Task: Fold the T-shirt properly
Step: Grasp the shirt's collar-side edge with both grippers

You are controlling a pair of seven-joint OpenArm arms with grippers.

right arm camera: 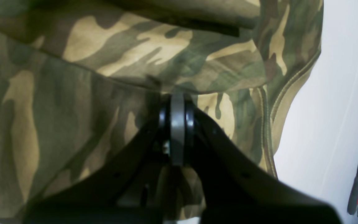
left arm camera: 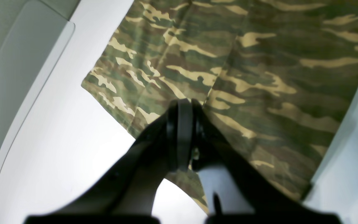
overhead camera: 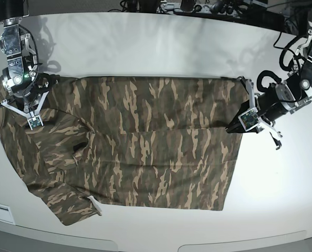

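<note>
White table (overhead camera: 161, 52) under the T-shirt (overhead camera: 145, 152); cables (overhead camera: 198, 8) behind.

Bare worktop (overhead camera: 161, 47) lay open beyond the T-shirt (overhead camera: 145, 152) for my hands to pass; only a cable tangle (overhead camera: 214, 8) crowded the far edge.

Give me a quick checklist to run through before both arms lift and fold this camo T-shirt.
1. Left gripper shut on the camouflage T-shirt edge: ok.
2. Right gripper shut on the shirt near a stitched seam: ok.
3. Each grip holds the intended layers only: cannot tell; the cloth hides what lies between the jaws.
4. Shirt lying flat: not ok; the sleeve end is bunched and overlapped.
5. White table beyond the shirt free for the fold: ok.
</note>
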